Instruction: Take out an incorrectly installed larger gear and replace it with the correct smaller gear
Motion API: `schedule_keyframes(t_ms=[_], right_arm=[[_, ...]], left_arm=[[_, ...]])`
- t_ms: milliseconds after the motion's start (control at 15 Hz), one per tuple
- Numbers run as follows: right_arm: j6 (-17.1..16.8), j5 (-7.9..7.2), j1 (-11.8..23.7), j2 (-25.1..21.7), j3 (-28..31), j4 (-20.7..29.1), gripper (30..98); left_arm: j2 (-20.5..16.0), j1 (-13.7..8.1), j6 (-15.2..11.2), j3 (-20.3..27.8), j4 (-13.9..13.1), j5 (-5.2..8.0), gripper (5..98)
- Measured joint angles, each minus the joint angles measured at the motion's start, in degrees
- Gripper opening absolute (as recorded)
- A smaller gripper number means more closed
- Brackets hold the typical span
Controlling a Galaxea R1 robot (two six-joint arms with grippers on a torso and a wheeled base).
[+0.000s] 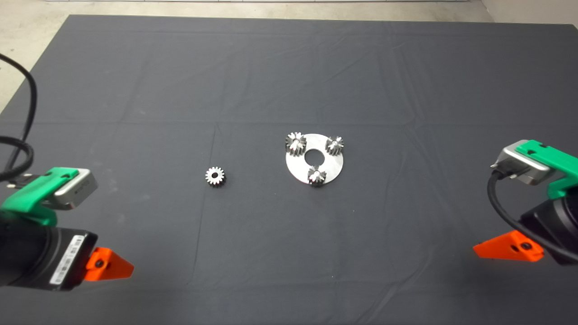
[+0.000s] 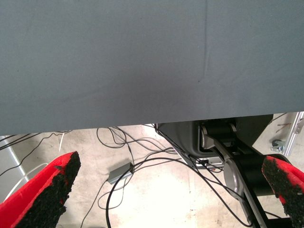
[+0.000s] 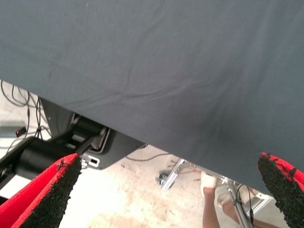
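Observation:
A round steel plate (image 1: 335, 165) with a central hole lies at the middle of the mat and carries three gears. The larger gear (image 1: 295, 143), with flared teeth, sits at the plate's far-left rim. Two narrower gears sit at its far right (image 1: 334, 145) and near edge (image 1: 316, 175). The loose smaller gear (image 1: 215, 176), straight-toothed with a round bore, lies flat on the mat left of the plate. My left gripper (image 2: 171, 164) is parked open at the lower left (image 1: 108, 266). My right gripper (image 3: 168, 160) is parked open at the lower right (image 1: 508, 247). Both are empty and far from the gears.
The dark mat (image 1: 289, 67) has creases and fold lines. The left wrist view shows the mat's edge, floor cables (image 2: 118, 173) and the robot's base. The right wrist view shows the mat's edge, the floor and a person's leg (image 3: 209, 199).

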Motion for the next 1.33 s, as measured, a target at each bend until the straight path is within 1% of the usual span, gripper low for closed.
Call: schedule_keyframes(t_ms=[133,200,333,467,533,667,867,933,1067,1133,1200,1267,1333], right_arm=[[-0.7,0.00,-1.1,0.5,-0.3,-0.5,97.9],[-1.8,-0.02,-1.6,1.0,-1.0,-1.3,97.9],[-4.6,-0.10,-3.6,4.2,-4.7,-4.2,97.9],[-7.3,-0.21,-6.4,9.5,-11.1,-6.6,97.9],[-8.6,-0.16,-7.9,12.4,-13.9,-8.7,97.9],[-11.3,0.10,-10.2,17.2,-19.3,-11.0,97.9],[-15.4,0.15,-11.5,22.8,-29.3,-13.1,97.9],[-16.7,0.01,-12.1,25.4,-33.2,-14.5,97.9],[-18.9,0.17,-13.0,32.2,-39.9,-17.1,97.9],[-19.8,0.52,-13.2,34.9,-42.1,-18.4,97.9],[-21.3,1.34,-13.4,37.3,-43.7,-19.8,97.9],[-22.2,2.45,-13.8,38.5,-44.6,-21.0,97.9],[-22.9,3.94,-14.3,38.6,-45.0,-21.8,97.9]], left_arm=[[0.0,0.0,0.0,0.0,0.0,-0.02,98.2],[0.0,0.0,0.0,0.1,0.0,0.00,98.2],[0.0,0.0,0.0,0.6,0.0,0.00,98.2],[0.0,0.0,0.0,0.9,0.0,-0.02,98.2],[0.0,0.0,0.0,1.0,0.0,-0.01,98.2],[0.0,0.0,0.0,1.3,0.0,0.00,98.2],[0.0,0.0,0.0,1.5,0.0,-0.01,98.2],[0.0,0.0,0.0,1.5,0.0,0.00,98.2],[0.0,0.0,0.0,1.6,0.0,-0.01,98.2],[0.0,0.0,0.0,1.6,0.0,0.00,98.2],[0.0,0.0,0.0,1.6,0.0,0.00,98.2],[0.0,0.0,0.0,1.6,0.0,0.00,98.2],[0.0,0.0,0.0,1.7,0.0,0.04,98.2]])
